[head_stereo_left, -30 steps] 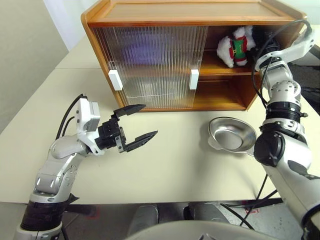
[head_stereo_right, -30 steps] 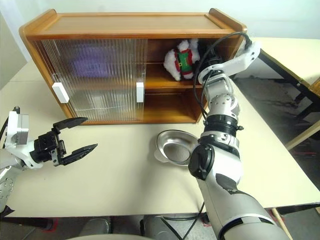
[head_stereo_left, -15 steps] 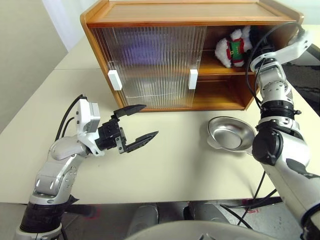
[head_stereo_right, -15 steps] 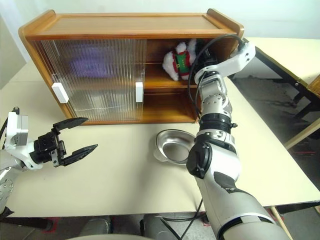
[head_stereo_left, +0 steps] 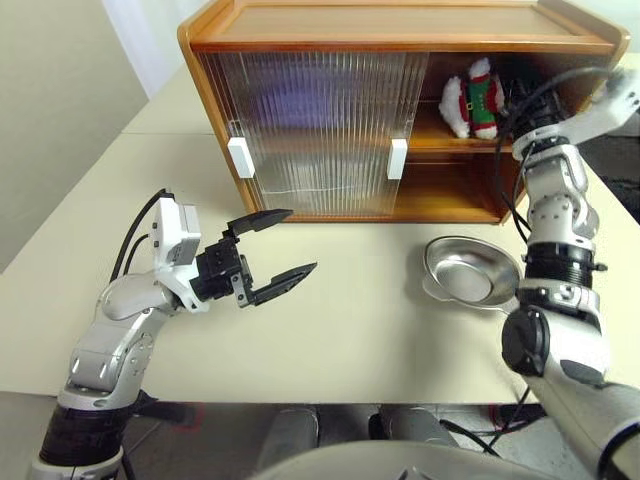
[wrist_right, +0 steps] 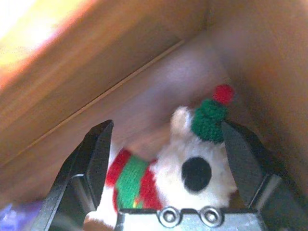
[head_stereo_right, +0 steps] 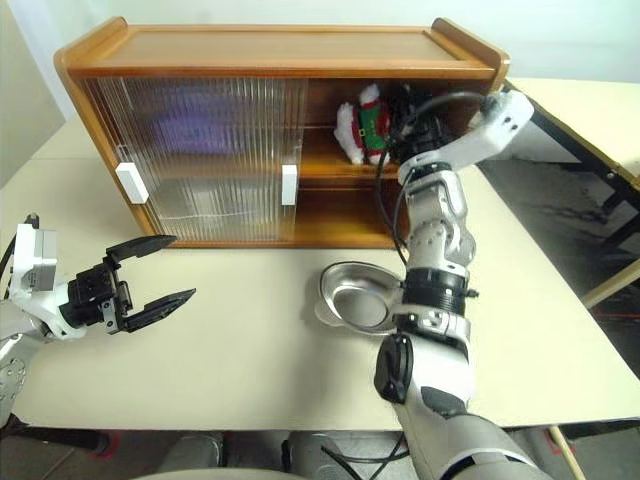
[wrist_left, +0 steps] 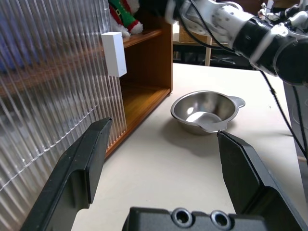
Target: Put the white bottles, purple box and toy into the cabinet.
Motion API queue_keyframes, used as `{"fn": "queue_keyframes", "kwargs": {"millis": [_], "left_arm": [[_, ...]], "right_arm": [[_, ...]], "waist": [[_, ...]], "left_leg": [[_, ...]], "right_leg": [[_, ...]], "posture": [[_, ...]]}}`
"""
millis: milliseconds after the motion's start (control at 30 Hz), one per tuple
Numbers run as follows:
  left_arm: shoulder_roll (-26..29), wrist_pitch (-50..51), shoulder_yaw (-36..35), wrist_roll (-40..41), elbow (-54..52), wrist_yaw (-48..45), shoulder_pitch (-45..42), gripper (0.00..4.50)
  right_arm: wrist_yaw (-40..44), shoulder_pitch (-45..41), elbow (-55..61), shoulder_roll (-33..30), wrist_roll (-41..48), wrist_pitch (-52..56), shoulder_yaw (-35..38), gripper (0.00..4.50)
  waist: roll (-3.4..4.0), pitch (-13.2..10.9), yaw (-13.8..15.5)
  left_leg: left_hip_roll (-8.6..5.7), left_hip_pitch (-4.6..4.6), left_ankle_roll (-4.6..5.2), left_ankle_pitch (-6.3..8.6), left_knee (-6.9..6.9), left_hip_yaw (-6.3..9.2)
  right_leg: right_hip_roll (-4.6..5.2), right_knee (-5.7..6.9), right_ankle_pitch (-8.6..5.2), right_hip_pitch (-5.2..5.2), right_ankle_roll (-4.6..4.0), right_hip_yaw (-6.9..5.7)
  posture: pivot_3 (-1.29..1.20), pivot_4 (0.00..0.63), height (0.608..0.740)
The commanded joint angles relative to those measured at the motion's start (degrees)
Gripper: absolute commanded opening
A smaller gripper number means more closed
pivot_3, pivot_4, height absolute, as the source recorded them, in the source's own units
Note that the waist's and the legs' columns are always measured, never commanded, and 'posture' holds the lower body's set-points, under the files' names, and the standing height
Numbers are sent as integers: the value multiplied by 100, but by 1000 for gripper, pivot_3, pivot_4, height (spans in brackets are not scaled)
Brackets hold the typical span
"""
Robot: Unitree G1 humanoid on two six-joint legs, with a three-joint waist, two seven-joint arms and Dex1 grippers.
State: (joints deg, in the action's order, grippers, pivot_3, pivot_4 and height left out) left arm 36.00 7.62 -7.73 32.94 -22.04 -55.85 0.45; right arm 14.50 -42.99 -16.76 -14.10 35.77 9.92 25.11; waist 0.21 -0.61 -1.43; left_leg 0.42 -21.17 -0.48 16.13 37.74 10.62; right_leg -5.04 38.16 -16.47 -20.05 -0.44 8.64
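The toy, a white plush with a red-and-green scarf and red-topped hat, sits on the upper shelf in the open right side of the wooden cabinet. My right gripper reaches into that opening and is open; its fingers stand wide on either side of the toy, not closed on it. My left gripper hovers open and empty over the table, in front of the ribbed sliding doors. A blurred lilac patch behind the door is the purple box. The white bottles are hidden.
An empty silver dish with handles stands on the beige table, in front of the cabinet's lower right shelf. Two white handles sit on the doors. A second table lies across a gap at the right.
My right gripper has opened and let go of the toy, which stays on the upper shelf, and the arm has drawn back a little. The left arm has not moved.
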Motion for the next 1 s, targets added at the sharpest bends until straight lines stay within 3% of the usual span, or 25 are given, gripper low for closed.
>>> {"fn": "queue_keyframes", "kwargs": {"millis": [33,200,433,767,1000], "left_arm": [[42,11,7,-32,-29,-24,39,4500],[17,2,61,-42,26,-48,-5,4500],[27,21,84,-32,59,-75,-77,4500],[27,14,30,-9,52,-113,-65,4500],[16,23,9,46,75,-143,-43,4500]], "right_arm": [[154,621,1005,-214,68,294,-102,4468],[545,1371,1710,-376,-186,426,-563,4468],[802,1359,1657,-466,-446,184,-779,4468],[1959,1858,1801,-995,-305,162,-854,4468],[3780,2603,1909,-2072,501,882,-719,4468]], "waist": [[0,0,9],[0,0,-76],[0,0,-183],[-1,0,-160],[-9,-5,-133]], "left_leg": [[-1,-1,0,0,0,1],[0,19,0,0,2,-13],[1,34,19,-13,5,-12],[-2,27,23,-19,4,-9],[-17,25,14,-17,4,-14]], "right_leg": [[0,0,-1,0,2,0],[-1,-1,-2,16,9,11],[-6,1,-11,22,56,17],[-10,2,11,20,12,19],[-11,-2,-11,33,25,25]], "posture": [[-51,17,740],[-61,22,740],[-66,23,740],[-64,23,740],[-69,28,740]]}}
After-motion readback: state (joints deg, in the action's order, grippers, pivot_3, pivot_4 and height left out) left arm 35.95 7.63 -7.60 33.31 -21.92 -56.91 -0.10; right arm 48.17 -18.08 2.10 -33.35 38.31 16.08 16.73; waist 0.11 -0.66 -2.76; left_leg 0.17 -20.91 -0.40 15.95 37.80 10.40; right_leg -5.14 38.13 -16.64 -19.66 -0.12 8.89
